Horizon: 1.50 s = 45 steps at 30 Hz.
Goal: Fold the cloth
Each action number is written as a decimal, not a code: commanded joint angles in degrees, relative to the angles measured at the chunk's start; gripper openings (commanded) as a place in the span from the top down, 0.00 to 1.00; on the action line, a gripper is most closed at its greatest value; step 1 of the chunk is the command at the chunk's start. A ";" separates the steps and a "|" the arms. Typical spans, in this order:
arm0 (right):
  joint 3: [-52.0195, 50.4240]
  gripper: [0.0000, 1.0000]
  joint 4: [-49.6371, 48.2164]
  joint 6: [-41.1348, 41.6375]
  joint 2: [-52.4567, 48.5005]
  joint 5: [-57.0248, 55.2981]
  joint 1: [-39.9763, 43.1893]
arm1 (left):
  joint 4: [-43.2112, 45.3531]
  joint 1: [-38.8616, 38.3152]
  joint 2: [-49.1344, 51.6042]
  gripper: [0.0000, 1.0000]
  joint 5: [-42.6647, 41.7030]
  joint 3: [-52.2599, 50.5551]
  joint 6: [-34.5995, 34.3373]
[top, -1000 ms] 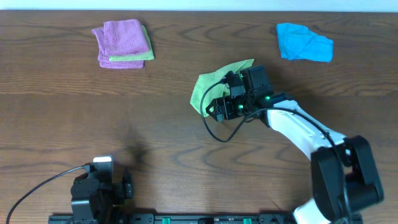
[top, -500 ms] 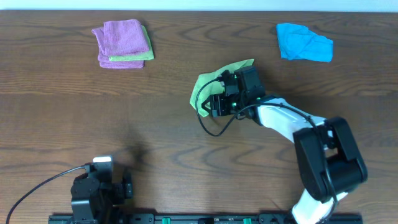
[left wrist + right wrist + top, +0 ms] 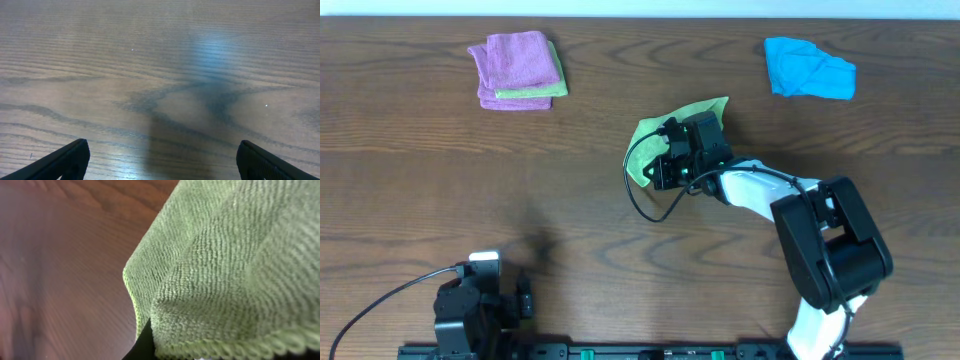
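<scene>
Green cloth (image 3: 642,147) smothers the right gripper (image 3: 663,162) (grip impossible to judge); left gripper (image 3: 160,162) spread wide, tips in view.

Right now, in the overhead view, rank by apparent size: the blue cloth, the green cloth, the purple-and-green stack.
1. purple-and-green stack
2. blue cloth, only slightly smaller
3. green cloth, by its visible part; the right arm hides some, so unsure.

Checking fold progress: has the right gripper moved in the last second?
Yes. Overhead, the right gripper has slid left across the green cloth, away from the blue cloth.
</scene>
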<state>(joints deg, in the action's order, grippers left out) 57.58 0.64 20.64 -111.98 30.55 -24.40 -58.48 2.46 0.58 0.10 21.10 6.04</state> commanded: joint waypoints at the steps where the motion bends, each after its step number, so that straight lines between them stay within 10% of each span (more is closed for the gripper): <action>1: 0.39 0.99 3.41 -0.26 5.84 1.33 -0.28 | -0.94 -0.28 -0.37 0.05 1.81 -1.46 1.07; 13: 0.39 0.99 30.01 -10.29 29.31 -6.64 -0.61 | 3.78 -0.28 -0.37 0.05 -5.22 -1.46 1.03; 28: 5.55 0.99 16.61 -9.99 28.70 -7.39 -1.75 | 4.81 -0.28 -0.37 0.05 -11.63 -1.46 -0.50; 45: 25.24 0.99 24.87 -15.15 17.53 -12.66 -7.69 | 5.64 -0.28 -0.37 0.05 -11.61 -1.49 -0.50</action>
<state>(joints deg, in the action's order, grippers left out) 81.45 24.64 8.38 -94.87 21.67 -33.76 -52.90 2.46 0.58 -10.61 20.12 5.98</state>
